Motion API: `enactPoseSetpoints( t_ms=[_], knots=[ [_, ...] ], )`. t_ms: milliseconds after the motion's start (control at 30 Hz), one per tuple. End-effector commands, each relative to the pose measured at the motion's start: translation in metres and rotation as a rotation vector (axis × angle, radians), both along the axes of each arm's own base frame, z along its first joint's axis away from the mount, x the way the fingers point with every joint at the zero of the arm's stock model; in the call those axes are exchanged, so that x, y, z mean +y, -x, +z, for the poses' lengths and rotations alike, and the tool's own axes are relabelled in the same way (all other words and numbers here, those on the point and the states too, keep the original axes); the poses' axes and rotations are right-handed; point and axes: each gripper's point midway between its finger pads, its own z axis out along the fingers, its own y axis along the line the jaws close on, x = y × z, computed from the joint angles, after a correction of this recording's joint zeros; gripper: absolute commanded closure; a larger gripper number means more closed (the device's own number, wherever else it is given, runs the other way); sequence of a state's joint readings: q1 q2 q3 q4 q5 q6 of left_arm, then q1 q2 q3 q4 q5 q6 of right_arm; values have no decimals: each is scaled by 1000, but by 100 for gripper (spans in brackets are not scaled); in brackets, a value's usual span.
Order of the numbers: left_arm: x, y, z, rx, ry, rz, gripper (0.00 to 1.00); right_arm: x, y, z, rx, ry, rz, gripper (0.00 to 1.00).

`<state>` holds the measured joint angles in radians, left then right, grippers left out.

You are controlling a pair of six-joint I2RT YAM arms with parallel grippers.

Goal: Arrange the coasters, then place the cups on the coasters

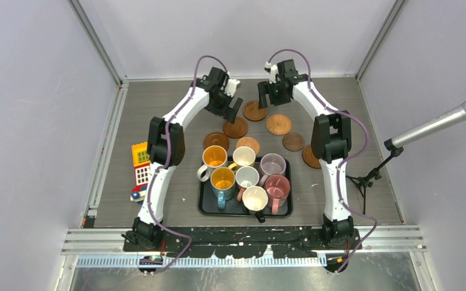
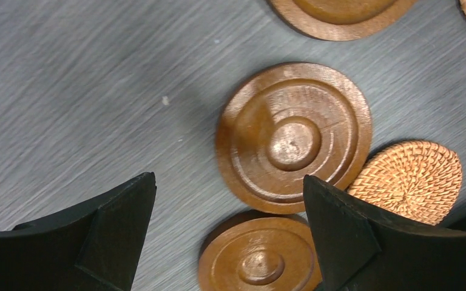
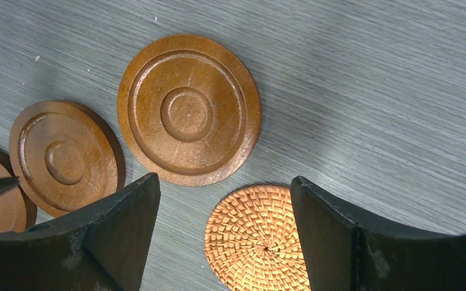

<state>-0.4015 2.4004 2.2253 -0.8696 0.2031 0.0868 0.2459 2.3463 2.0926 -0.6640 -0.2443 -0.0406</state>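
Several round brown coasters lie loose at the back of the table, among them ringed wooden coasters [image 1: 255, 111] [image 1: 235, 128] and a woven coaster [image 1: 278, 124]. Several cups stand packed in the black tray [image 1: 203, 206], such as the blue cup [image 1: 222, 180] and the pink cup [image 1: 277, 185]. My left gripper [image 1: 233, 111] [image 2: 229, 177] hangs open above a ringed coaster [image 2: 258, 257], with a second ringed coaster [image 2: 293, 136] just ahead. My right gripper [image 1: 266, 97] [image 3: 224, 179] is open over the woven coaster [image 3: 261, 239], and a ringed coaster [image 3: 188, 109] lies beyond it. Neither gripper holds anything.
A yellow and red toy block [image 1: 140, 171] lies left of the tray beside the left arm. A microphone on a stand [image 1: 437, 124] reaches in from the right. Grey walls close in the table on three sides.
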Motion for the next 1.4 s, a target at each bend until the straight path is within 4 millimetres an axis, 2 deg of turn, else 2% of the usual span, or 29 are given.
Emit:
enactPoseSetpoints(
  t_ms=[0,167,367,500,867,1100,1367],
  knots=[
    [-17,-3,4,-37,22,-32,7,10,-3,3,-21,5,28,17],
    [-17,3,-17,-31,-30,-48,7,15,-2,-8,-8,25,28,17],
    [-13,-5,-31,-65,-85,-48,10,24,-2,-17,-8,45,41,17],
    [-4,-11,-35,-96,-141,-42,14,29,-1,-23,-3,56,50,18],
    [26,-25,-37,-97,-170,49,33,53,4,-38,3,75,85,33],
    [64,-33,-41,-58,-173,136,37,75,6,-36,-12,59,119,38],
    [139,-40,-44,11,-187,287,42,108,14,-37,-19,28,182,39]
  ],
)
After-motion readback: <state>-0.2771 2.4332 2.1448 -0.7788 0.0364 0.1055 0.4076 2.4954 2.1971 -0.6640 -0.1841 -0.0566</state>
